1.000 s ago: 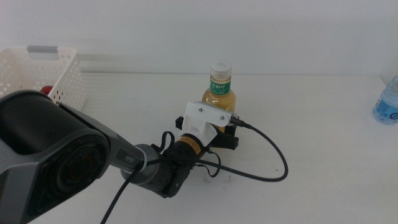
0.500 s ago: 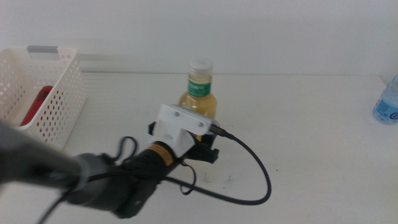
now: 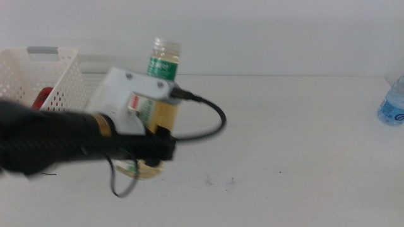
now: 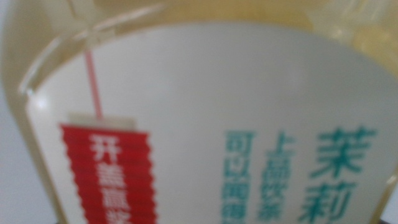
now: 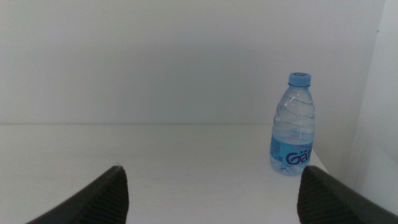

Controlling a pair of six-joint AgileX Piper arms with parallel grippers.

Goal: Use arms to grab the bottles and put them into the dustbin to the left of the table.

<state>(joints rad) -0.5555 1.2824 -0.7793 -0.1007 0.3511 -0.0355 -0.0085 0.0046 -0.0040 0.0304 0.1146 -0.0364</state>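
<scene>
Bottles: one tea bottle (image 3: 161, 94) clamped in left gripper (image 3: 151, 135) | one water bottle (image 5: 293, 124) ahead of spread right gripper (image 5: 211, 196) | one red can (image 3: 41, 98) in dustbin (image 3: 57, 79)

Plain white wall (image 3: 284, 34) is seen behind the work area, unmarked, no windows or fixtures visible. A pale horizontal ledge or trim (image 3: 113, 62) is seen along its base at the far left. In the right wrist view a second white wall panel (image 5: 382, 93) is met at a vertical corner. Lighting is even and diffuse; only soft shadows are cast. Floor is not shown.
</scene>
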